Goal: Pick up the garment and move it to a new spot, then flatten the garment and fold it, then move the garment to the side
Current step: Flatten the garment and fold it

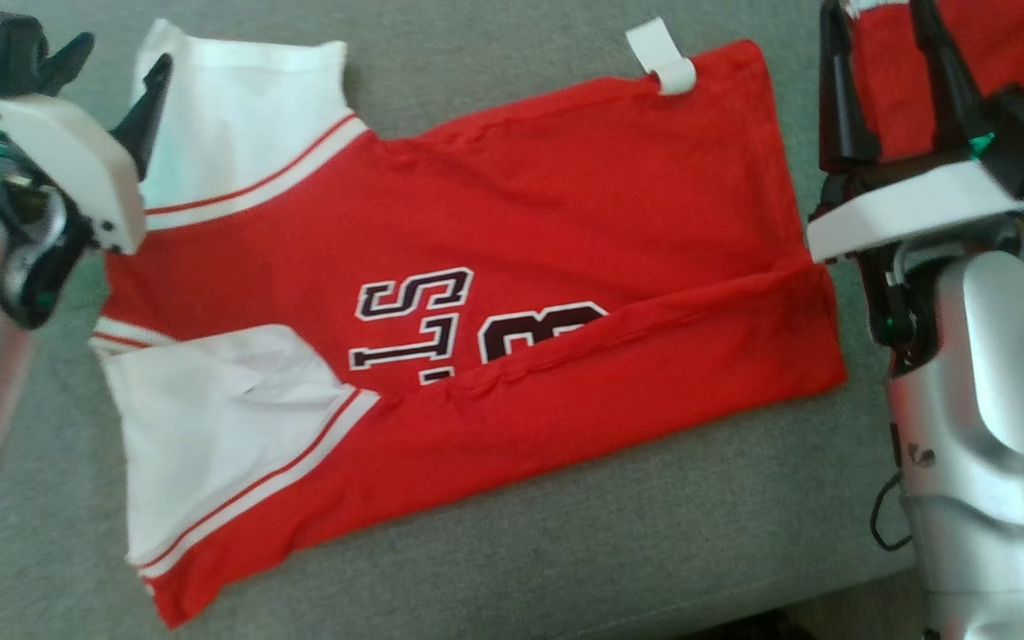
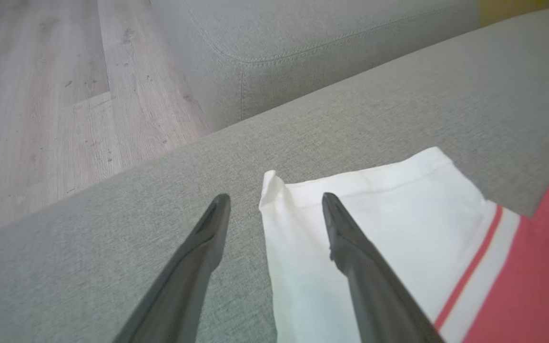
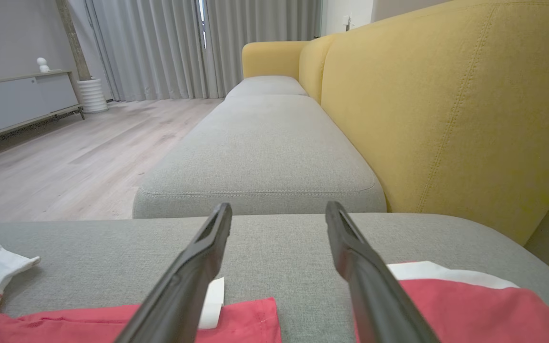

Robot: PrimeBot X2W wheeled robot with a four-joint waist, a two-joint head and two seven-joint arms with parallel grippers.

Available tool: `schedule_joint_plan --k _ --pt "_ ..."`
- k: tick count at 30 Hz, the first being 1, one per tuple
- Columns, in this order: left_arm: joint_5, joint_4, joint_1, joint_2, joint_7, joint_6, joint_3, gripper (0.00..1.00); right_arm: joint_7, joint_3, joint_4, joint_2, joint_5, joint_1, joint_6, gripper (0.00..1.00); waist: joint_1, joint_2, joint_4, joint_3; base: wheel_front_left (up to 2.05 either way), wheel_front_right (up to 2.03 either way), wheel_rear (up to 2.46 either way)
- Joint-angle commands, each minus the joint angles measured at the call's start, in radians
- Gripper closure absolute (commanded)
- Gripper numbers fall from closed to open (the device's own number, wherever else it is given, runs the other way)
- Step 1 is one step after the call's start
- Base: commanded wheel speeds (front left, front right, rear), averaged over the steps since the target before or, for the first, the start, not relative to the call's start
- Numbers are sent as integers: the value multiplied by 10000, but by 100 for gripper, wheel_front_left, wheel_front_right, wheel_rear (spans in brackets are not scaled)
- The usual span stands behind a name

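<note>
From my station I see the garment lying spread on the grey sofa seat — a red jersey with white sleeves and black-and-white lettering on the front. Its near long edge is folded over onto the body, covering part of the lettering. A white tag sticks out from the far edge.

The left end effector is released, fingers spread wide, at the far white sleeve. In the left wrist view, one finger lies over the sleeve's cloth and the other over bare cushion, with the sleeve's corner between them. I cannot tell whether either finger touches the cloth. The wooden floor shows beyond the seat edge.

The right end effector is also released and grasps nothing. It sits just beside the garment's hem end — its fingers framing a second red cloth that lies near the garment but apart from it. In the right wrist view the yellow backrest runs along the right, with grey curtains at the far end of the room.
</note>
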Motion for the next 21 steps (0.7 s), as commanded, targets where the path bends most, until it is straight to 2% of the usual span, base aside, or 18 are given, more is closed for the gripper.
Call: schedule_joint_plan --k 1,8,15,17,18,19,20,21 --pt "-174 -110 -551 703 78 19 134 0 -95 271 -273 -16 58 -293 -7 0 -3 0 -306 311 0 0 0" --pt "-807 795 -1517 1238 52 17 -922 0 -250 540 -124 -16 146 -621 -7 0 -3 0 -660 728 0 0 0" --pt "-1479 1373 -2030 1377 111 16 -1811 0 -314 511 -52 -16 120 -647 -7 0 -3 0 -807 935 0 0 0" --pt "-1920 1614 -2143 1359 516 16 -2142 0 -302 472 -55 -16 71 -687 -7 0 -3 0 -807 999 0 0 0" --pt "-2088 1645 -2165 1348 639 16 -2237 37 -294 458 -53 -16 44 -704 -7 0 -3 0 -796 1006 0 0 0" --pt "-2241 1669 -2191 1336 716 16 -2310 86 -283 438 -50 -16 12 -720 -7 0 -3 0 -776 1007 0 0 0" --pt "-2382 1667 -2213 1319 753 16 -2387 100 -271 408 -44 -16 -26 -734 -7 0 -3 0 -743 997 0 0 0" --pt "-2509 1653 -2234 1297 726 16 -2449 100 -258 372 -33 -16 -77 -744 -7 0 -3 0 -698 976 0 0 0"
